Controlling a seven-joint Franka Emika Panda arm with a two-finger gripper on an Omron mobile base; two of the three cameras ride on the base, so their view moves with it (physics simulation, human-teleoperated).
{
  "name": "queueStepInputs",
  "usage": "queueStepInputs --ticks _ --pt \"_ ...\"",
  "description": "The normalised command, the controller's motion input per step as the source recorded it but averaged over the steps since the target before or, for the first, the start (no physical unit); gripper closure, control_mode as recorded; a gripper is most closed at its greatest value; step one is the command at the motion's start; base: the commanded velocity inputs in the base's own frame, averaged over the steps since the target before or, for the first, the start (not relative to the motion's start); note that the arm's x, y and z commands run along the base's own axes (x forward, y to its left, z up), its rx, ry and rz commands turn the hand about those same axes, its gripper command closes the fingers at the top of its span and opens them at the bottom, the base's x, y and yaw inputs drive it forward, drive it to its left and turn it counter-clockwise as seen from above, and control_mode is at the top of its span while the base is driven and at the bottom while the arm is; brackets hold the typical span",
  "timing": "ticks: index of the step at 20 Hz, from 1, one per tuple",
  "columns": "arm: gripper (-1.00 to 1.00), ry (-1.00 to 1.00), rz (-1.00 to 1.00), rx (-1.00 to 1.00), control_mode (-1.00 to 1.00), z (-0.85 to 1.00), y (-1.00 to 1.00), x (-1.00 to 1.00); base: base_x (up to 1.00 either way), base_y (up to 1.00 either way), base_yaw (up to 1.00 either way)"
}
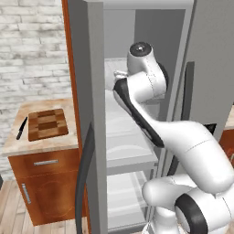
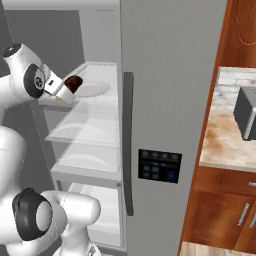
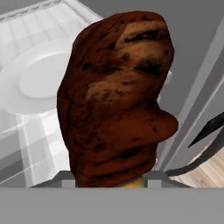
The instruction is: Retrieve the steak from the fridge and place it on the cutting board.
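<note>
A dark reddish-brown steak [image 3: 116,96] with tan patches stands right in front of the hand camera and hides the fingertips. My gripper [image 2: 68,88] is shut on the steak [image 2: 74,82] inside the open grey fridge [image 2: 170,100], just above and to the left of a white plate [image 2: 94,89] on an upper clear shelf. The checkered wooden cutting board [image 1: 47,123] lies on the counter to the left of the fridge, well away from the gripper.
A black knife [image 1: 21,128] lies beside the board's left edge. The open fridge door [image 1: 84,119] with its long dark handle stands between the arm and the counter. A grey appliance [image 2: 245,112] sits on the right counter.
</note>
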Motion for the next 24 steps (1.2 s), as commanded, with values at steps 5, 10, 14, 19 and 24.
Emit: queueStepInputs --ticks 5,10,14,19,24 --pt "1.00 -0.17 0.02 0.00 -1.00 0.24 -0.08 -1.00 0.00 0.00 0.00" --pt "1.00 -0.10 0.04 0.00 -1.00 0.25 -0.01 -1.00 0.00 0.00 0.00" --pt "1.00 -0.25 0.04 0.00 -1.00 0.35 -0.04 -1.00 0.00 0.00 0.00" --pt "1.00 -0.17 0.00 0.00 -1.00 0.29 -0.13 -0.96 0.00 0.00 0.00" --pt "1.00 0.02 0.00 0.00 -1.00 0.06 -0.24 -0.75 0.00 0.00 0.00"
